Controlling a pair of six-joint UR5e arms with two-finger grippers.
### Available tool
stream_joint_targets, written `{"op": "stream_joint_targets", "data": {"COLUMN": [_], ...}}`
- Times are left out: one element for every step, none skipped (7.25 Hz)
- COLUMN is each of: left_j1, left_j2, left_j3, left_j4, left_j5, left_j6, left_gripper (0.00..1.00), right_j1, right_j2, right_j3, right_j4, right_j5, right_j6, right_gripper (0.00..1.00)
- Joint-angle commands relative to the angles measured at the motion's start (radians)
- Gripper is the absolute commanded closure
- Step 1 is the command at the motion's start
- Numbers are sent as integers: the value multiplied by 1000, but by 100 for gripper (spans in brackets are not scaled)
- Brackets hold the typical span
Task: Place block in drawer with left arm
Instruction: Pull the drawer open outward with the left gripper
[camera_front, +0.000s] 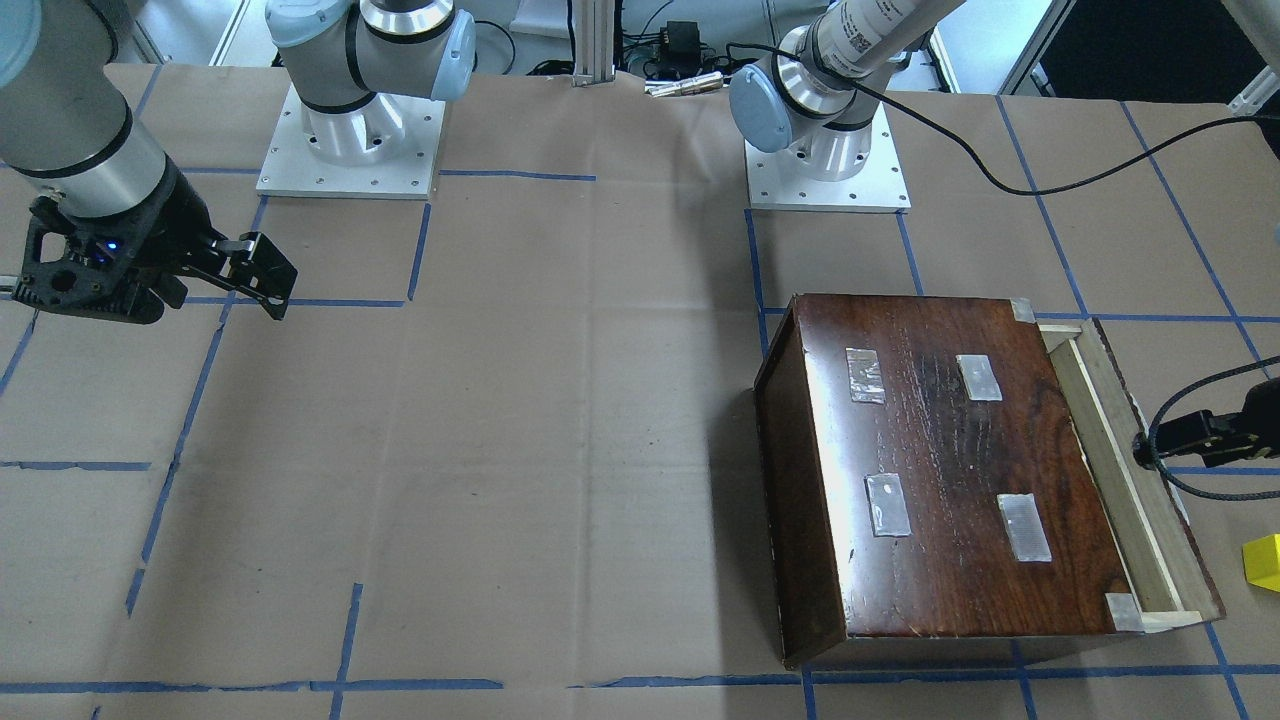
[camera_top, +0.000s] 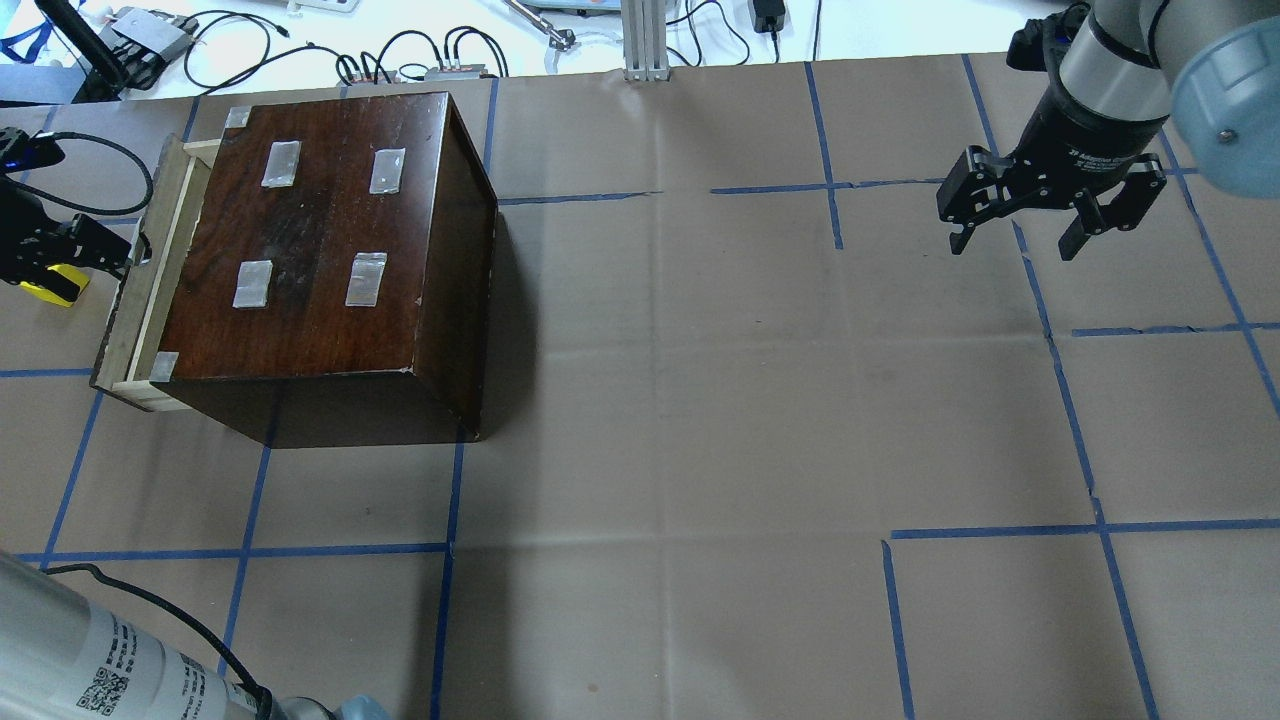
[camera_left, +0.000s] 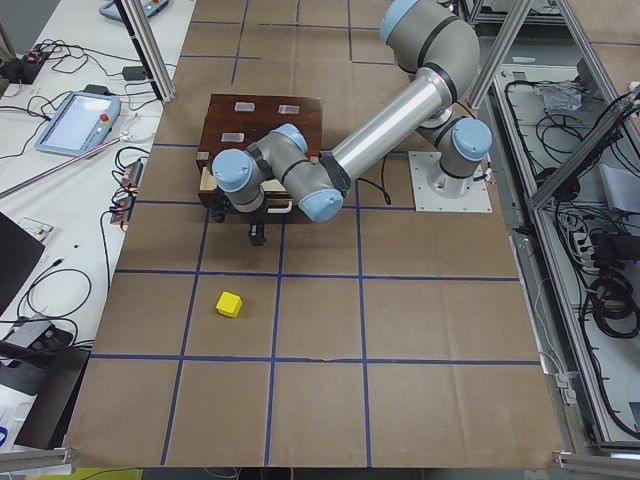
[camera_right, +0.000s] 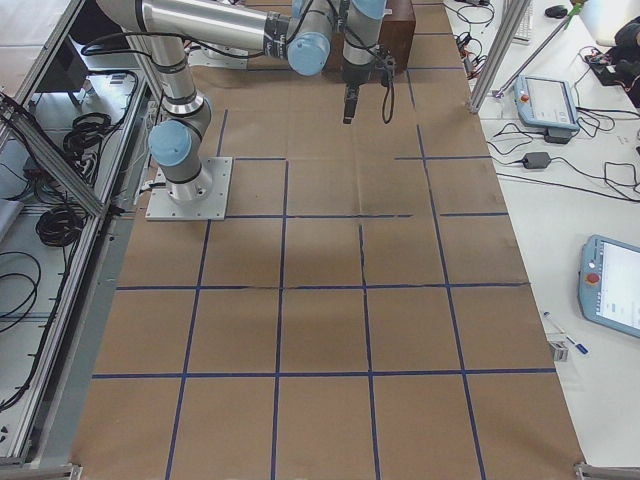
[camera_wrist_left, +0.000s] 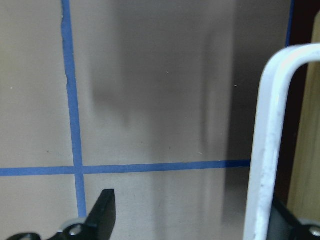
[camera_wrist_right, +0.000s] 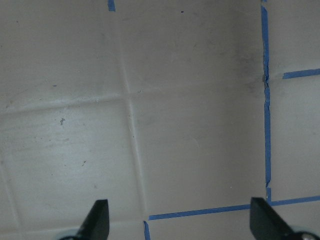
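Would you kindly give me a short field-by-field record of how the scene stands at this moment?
drawer: partly out of the cabinet
left gripper: open, white handle between its fingers
block: on the table, apart from the cabinet, not held
right gripper: open, empty, over the table far from the cabinet

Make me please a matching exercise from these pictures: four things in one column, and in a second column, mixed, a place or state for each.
Things:
1. block
2. drawer
3. right gripper
4. left gripper

Places or states:
a. open, far from the cabinet
b. pulled partly out
c. at the white handle
d. yellow, outside the drawer

Pairs: 1-d, 2-b, 3-a, 4-c.
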Motion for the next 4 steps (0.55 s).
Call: {"op": "stream_joint_targets", "data": {"left_j1": [1, 6, 19, 21], "left_j2": [-8, -9, -15, -14], "left_j3": [11, 14, 17, 17], "left_j4": [0, 0, 0, 0], "left_j5": [28, 37, 37, 37], "left_j6": [0, 2, 11, 20], "left_gripper": [3, 3, 3, 3], "right_j1": [0, 0, 0, 0], "right_j2": [0, 0, 0, 0], "right_j3": [0, 0, 0, -1], "right_j4": [0, 0, 0, 0], "right_j5": [0, 0, 0, 0], "right_j6": [0, 1, 0, 1], "right_gripper": [0, 0, 0, 0]}}
